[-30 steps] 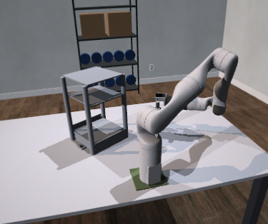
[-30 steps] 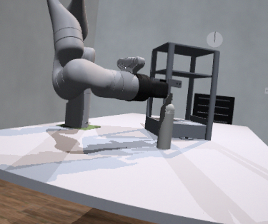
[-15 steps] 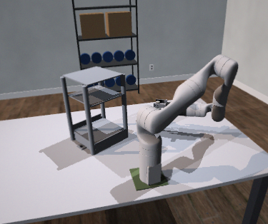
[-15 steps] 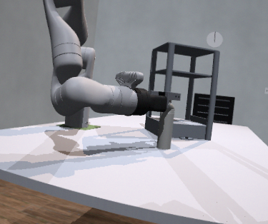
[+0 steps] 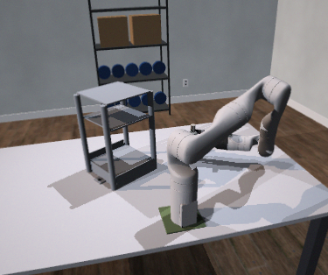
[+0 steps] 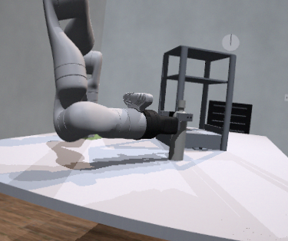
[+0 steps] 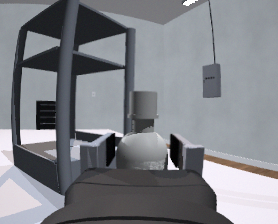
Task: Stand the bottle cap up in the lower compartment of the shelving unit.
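The grey bottle (image 6: 177, 135) stands upright on the table, in front of the shelving unit (image 6: 198, 99) as the exterior view sees it. My gripper (image 6: 180, 117) is open, level with the bottle's upper body, with a finger on each side of it. In the wrist view the bottle (image 7: 144, 144) sits between the two open fingers of the gripper (image 7: 143, 151), its cap above them. In the top view only the bottle's cap (image 5: 193, 128) shows behind my arm. The shelving unit (image 5: 114, 133) has an empty lower compartment (image 5: 121, 158).
My arm's base stands on a green mat (image 5: 182, 219) near the table's front edge. A tall rack (image 5: 129, 52) with boxes and blue balls stands on the floor behind the table. The shelving unit's posts (image 7: 66, 96) are close on my left.
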